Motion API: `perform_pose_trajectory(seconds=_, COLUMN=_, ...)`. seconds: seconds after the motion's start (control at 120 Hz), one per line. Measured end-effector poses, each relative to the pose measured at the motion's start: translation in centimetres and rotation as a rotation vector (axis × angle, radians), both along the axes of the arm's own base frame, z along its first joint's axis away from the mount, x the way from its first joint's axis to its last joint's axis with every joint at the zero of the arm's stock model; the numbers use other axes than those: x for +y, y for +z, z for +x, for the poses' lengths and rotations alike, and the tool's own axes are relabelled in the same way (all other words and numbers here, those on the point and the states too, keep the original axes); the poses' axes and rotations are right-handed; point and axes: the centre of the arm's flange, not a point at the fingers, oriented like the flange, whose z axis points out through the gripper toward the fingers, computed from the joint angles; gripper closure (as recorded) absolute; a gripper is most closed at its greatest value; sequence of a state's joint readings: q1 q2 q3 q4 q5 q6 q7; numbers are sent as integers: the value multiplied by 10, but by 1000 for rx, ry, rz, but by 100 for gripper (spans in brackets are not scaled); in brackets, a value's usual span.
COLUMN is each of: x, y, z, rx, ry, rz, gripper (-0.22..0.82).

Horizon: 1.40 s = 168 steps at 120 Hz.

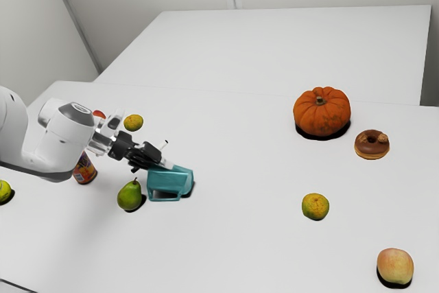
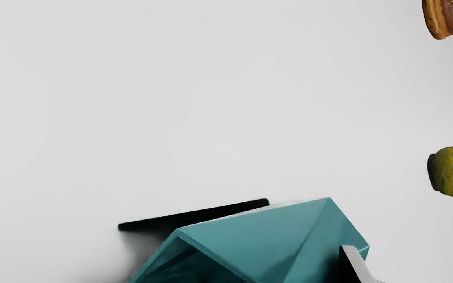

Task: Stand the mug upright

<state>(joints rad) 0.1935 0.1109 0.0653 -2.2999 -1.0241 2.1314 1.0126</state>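
Mug (image 1: 180,176) and gripper (image 1: 164,157) meet in the exterior view, the black, jointed hand reaching down to the teal side; whether it is spread or pinching, I cannot tell. The mug is tipped over at the table (image 1: 226,252), not upright, its open mouth turned sideways toward the pear. Flat facets meet in crisp edges along its smooth, satiny body; the wrist view shows a thin rim around a dark hollow, and a hard black shadow beside it. In the exterior view a squared loop with a pale gap shows along its near side.

Just beside it stands the pear (image 1: 129,197), green, smooth and stemmed. Near the arm (image 1: 65,138) are a can (image 1: 84,169) with a colourful printed label and a dimpled yellow-green citrus (image 1: 134,123).

Well apart, toward the exterior view's right, sit another pebbly citrus (image 1: 315,206), a ribbed orange pumpkin (image 1: 321,112), a ring donut (image 1: 372,145) glazed brown with crumbly lumps, and a rounded, blushed apple (image 1: 395,266). The table is plain, matte white.
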Motion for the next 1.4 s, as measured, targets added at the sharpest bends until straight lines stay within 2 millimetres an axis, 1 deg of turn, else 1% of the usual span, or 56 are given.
perform_pose_trajectory(seconds=0.075, x=-1, y=2, z=1, rx=-11, ry=-7, rz=8, gripper=67)
perform_pose_trajectory(seconds=0.208, x=-2, y=16, z=2, rx=-47, ry=-17, rz=21, gripper=74)
perform_pose_trajectory(seconds=0.542, x=-13, y=50, z=3, rx=-126, ry=-65, rz=40, gripper=78)
perform_pose_trajectory(seconds=0.642, x=-17, y=67, z=6, rx=-161, ry=-87, rz=59, gripper=78)
perform_pose_trajectory(seconds=0.767, x=-21, y=98, z=20, rx=-199, ry=-147, rz=127, gripper=79)
perform_pose_trajectory(seconds=0.925, x=-34, y=121, z=34, rx=-189, ry=-245, rz=227, gripper=79)
perform_pose_trajectory(seconds=1.125, x=-48, y=138, z=41, rx=-108, ry=-355, rz=388, gripper=79)
perform_pose_trajectory(seconds=1.258, x=-53, y=143, z=45, rx=-51, ry=-380, rz=492, gripper=79)
perform_pose_trajectory(seconds=1.4, x=-59, y=140, z=48, rx=-1, ry=-382, rz=591, gripper=79)
